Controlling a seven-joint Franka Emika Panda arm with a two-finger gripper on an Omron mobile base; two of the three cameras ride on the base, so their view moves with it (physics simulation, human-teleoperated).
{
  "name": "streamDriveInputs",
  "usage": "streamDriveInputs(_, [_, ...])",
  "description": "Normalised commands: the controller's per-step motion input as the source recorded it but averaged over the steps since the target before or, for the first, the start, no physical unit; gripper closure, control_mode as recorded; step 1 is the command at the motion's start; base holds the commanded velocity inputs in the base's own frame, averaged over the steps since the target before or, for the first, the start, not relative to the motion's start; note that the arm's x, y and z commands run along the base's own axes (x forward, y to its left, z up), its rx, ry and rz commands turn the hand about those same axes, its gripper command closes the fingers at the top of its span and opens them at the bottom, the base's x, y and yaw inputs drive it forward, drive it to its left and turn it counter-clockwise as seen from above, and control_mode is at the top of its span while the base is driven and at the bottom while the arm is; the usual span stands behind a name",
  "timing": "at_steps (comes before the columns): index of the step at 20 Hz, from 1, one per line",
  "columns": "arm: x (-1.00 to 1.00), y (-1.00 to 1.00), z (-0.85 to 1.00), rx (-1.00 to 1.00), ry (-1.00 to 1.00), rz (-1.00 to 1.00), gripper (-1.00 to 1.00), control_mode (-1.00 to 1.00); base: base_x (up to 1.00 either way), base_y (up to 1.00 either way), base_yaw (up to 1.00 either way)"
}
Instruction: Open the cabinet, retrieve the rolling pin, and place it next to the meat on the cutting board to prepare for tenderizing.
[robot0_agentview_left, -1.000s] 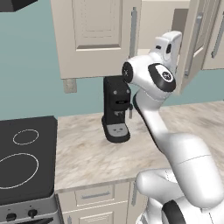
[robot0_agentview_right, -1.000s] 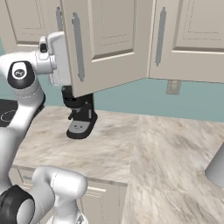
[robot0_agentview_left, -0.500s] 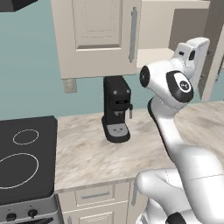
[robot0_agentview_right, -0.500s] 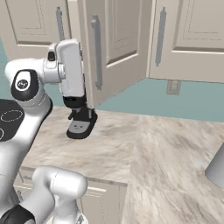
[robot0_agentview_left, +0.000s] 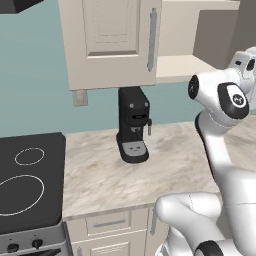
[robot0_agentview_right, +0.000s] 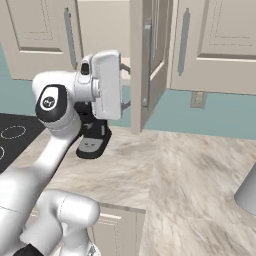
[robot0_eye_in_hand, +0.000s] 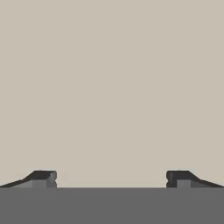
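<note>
- I am looking, at the far left, at the black stovetop (robot0_agentview_left: 27, 187), set well apart from what I am working on.
- Next along, the black coffee machine (robot0_agentview_left: 133, 125) is standing upright on the counter (robot0_agentview_left: 105, 175), under the cabinet's closed left door (robot0_agentview_left: 112, 40).
- Right of that door, the cabinet (robot0_agentview_left: 182, 67) is standing open; I am seeing a bare beige shelf, and the rolling pin is not visible on the part I can see, so I cannot tell where it lies, which way it points or how its long axis runs.
- In the right base view, the opened door (robot0_agentview_right: 147, 60) is standing edge-on to the camera, just beside the hand, with its grey bar handle (robot0_agentview_right: 148, 65) close to the wrist.
- I am keeping the fingers (robot0_eye_in_hand: 43, 178) wide apart with nothing between them; the hand view is facing a plain beige surface at close range, likely a cabinet panel or interior.
- My worry: swinging the hand towards the shelf could knock the door edge and push the door further open.
- A second risk: reaching in blind, I could nudge the rolling pin, and a cylinder rolls away readily.
- At the far right, a grey object (robot0_agentview_right: 247, 192) is standing on the counter, cut off by the frame.
</note>
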Motion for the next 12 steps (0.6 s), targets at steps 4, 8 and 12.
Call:
streamDriveInputs(4, [0.21,-0.78,0.00,0.00,0.06,-0.09,-1.00,-1.00,0.00,0.00,0.00])
streamDriveInputs(8, [0.18,-0.64,0.00,0.00,0.02,-0.03,-1.00,-1.00,0.00,0.00,0.00])
streamDriveInputs(12, [-0.24,-0.16,0.00,0.00,-0.03,0.00,-1.00,-1.00,0.00,0.00,0.00])
